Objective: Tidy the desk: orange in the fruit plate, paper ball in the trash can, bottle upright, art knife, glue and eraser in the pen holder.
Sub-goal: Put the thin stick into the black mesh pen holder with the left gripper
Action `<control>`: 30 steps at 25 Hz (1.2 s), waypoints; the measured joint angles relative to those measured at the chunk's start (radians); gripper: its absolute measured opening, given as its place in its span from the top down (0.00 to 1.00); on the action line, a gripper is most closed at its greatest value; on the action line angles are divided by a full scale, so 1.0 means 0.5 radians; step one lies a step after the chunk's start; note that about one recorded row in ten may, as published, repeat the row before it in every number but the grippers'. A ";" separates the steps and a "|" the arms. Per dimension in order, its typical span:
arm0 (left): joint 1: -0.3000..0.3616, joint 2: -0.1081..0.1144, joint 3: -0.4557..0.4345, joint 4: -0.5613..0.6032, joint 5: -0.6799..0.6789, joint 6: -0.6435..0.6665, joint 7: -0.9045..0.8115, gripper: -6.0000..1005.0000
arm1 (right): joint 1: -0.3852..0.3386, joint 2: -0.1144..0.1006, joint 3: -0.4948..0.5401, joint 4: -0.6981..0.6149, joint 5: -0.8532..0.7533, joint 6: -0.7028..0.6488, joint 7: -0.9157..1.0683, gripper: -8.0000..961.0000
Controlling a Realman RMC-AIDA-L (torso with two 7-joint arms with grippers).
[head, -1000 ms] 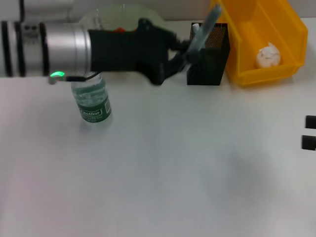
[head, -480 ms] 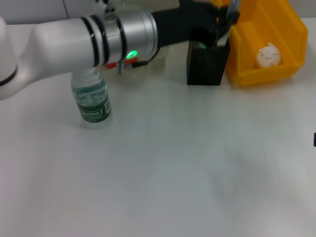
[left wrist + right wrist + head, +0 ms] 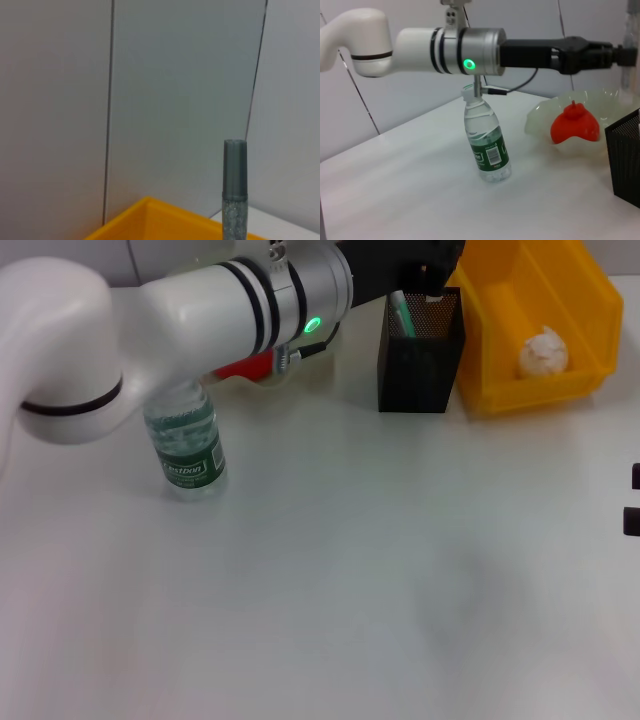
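Note:
My left gripper [image 3: 432, 262] reaches over the black mesh pen holder [image 3: 420, 352] at the back. It is shut on a glue stick [image 3: 234, 200] with a grey cap, held upright; the stick also shows in the right wrist view [image 3: 632, 42]. A green-and-white item [image 3: 402, 312] leans inside the holder. The bottle [image 3: 185, 440] stands upright under the left arm. The orange [image 3: 574, 125] lies in the pale-green fruit plate [image 3: 600, 99]. The paper ball [image 3: 543, 350] lies in the yellow trash can [image 3: 590, 300]. The eraser is out of view. My right gripper [image 3: 632, 500] is open at the right edge.
The left arm [image 3: 200, 310] spans the back left of the white table [image 3: 350, 590] and hides most of the fruit plate in the head view. The trash can stands right beside the pen holder. A grey panelled wall is behind.
The left arm has swung farther back and right. Its gripper moved with the glue stick from the pen holder's front left to above its opening. The right gripper shifted slightly at the edge.

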 joint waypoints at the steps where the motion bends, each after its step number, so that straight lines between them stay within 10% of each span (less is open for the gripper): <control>1: -0.032 0.000 0.003 -0.050 -0.026 -0.004 0.000 0.85 | 0.000 0.007 0.000 -0.010 -0.001 0.000 -0.001 0.37; 30: -0.135 0.000 0.099 -0.269 -0.187 -0.125 -0.015 0.84 | 0.087 0.041 -0.054 -0.003 -0.011 0.019 -0.023 0.37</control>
